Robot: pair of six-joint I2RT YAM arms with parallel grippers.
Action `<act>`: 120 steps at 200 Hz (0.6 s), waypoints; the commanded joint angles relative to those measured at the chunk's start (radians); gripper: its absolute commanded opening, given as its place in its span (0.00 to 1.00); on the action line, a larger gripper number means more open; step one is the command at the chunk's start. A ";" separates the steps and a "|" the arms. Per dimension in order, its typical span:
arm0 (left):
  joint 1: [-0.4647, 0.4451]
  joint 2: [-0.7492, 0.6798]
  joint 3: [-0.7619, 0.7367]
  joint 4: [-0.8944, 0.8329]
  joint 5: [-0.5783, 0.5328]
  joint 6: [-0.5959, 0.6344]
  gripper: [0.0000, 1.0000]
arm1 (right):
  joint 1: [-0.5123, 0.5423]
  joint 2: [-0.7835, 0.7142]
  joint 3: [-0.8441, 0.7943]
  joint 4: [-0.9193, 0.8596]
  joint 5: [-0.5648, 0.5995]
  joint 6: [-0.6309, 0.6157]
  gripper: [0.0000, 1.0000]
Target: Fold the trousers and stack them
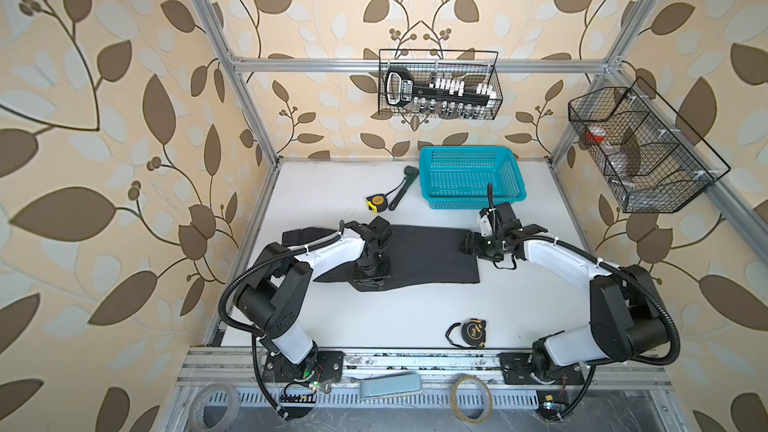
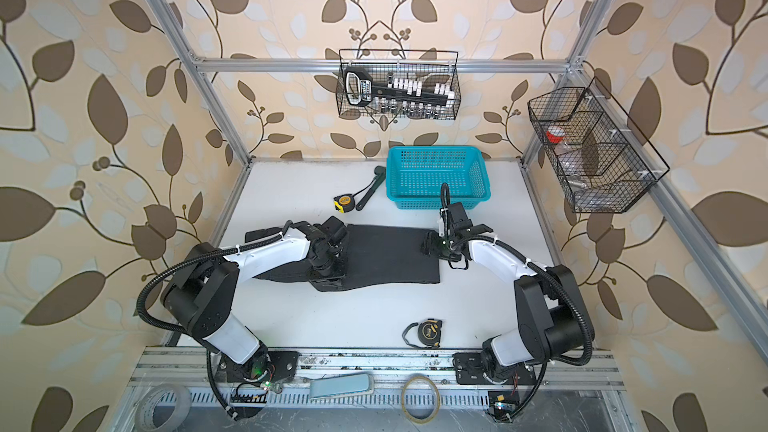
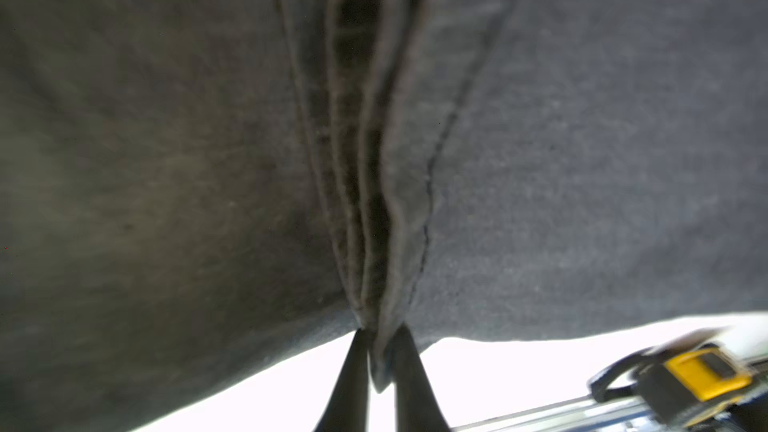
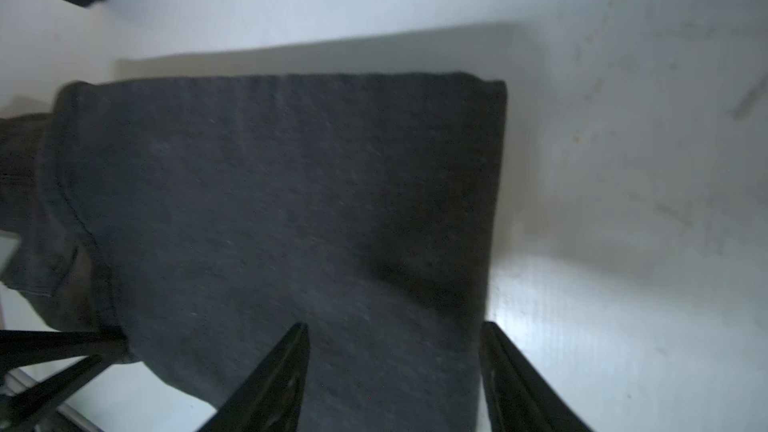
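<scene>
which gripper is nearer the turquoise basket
Right. The right gripper sits just in front of the basket, at the trousers' end; the left gripper is farther away.

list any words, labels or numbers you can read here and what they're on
None reads with certainty.
Socket set in the wire basket: white label on its handle, too blurred.
Yellow tape measure: round label, too small.
Black tape measure: gold mark, illegible.
Trousers: no text visible.

Left gripper (image 3: pixel 380 347) jaws narrowly parted; right gripper (image 4: pixel 395 334) jaws wide.
</scene>
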 commanded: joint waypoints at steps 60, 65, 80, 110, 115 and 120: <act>0.039 -0.088 0.194 -0.247 -0.148 0.114 0.64 | -0.033 0.056 -0.143 0.111 -0.174 -0.018 0.63; 0.049 -0.092 0.203 -0.264 -0.158 0.124 0.65 | -0.032 0.062 -0.145 0.120 -0.186 -0.015 0.62; 0.095 -0.110 0.221 -0.289 -0.166 0.151 0.66 | -0.032 0.066 -0.154 0.132 -0.200 -0.010 0.53; 0.205 -0.152 0.230 -0.303 -0.170 0.182 0.68 | -0.045 0.047 -0.164 0.136 -0.210 -0.006 0.16; 0.216 -0.156 0.233 -0.307 -0.175 0.183 0.68 | -0.053 0.036 -0.166 0.135 -0.217 -0.004 0.12; 0.225 -0.161 0.233 -0.309 -0.177 0.184 0.68 | -0.060 0.022 -0.166 0.131 -0.221 -0.001 0.09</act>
